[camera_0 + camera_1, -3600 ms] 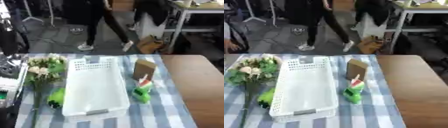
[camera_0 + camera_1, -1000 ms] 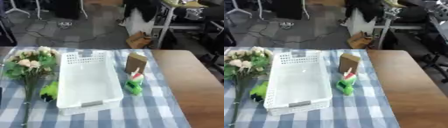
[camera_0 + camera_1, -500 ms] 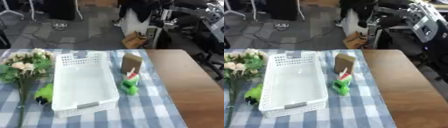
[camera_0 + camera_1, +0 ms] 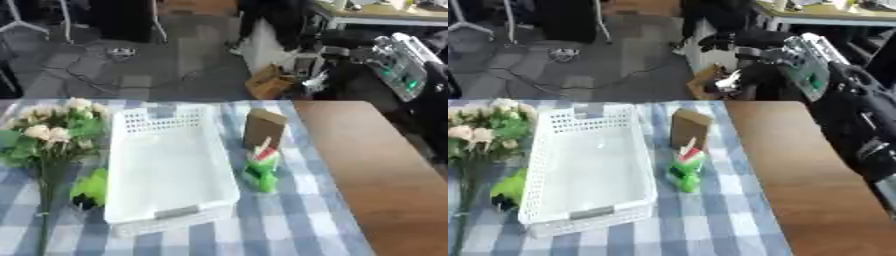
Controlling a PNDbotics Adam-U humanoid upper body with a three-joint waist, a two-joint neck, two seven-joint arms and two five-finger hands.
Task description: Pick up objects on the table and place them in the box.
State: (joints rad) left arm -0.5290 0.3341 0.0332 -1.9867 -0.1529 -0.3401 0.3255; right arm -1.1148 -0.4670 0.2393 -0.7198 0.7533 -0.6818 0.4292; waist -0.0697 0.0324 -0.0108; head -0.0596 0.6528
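Note:
A white perforated basket (image 4: pixel 162 119) stands empty on the blue checked cloth. Left of it lie a bunch of pale flowers (image 4: pixel 52 132) and a small green thing (image 4: pixel 92 186). To its right a brown carton (image 4: pixel 264 127) stands upright, and a green and red object (image 4: pixel 262 167) sits just in front of it. My right hand (image 4: pixel 754 70) hangs in the air beyond the table's far edge, up and to the right of the carton and apart from everything. It is too blurred to read. My left hand is out of sight.
Bare brown tabletop (image 4: pixel 367 165) stretches right of the cloth. My right forearm (image 4: pixel 802 65), with a green board on it, comes in from the upper right. A cardboard box (image 4: pixel 267 82) sits on the floor behind the table.
My right arm has come into view from the upper right and reached further left. The camera has shifted, and nothing on the table has moved.

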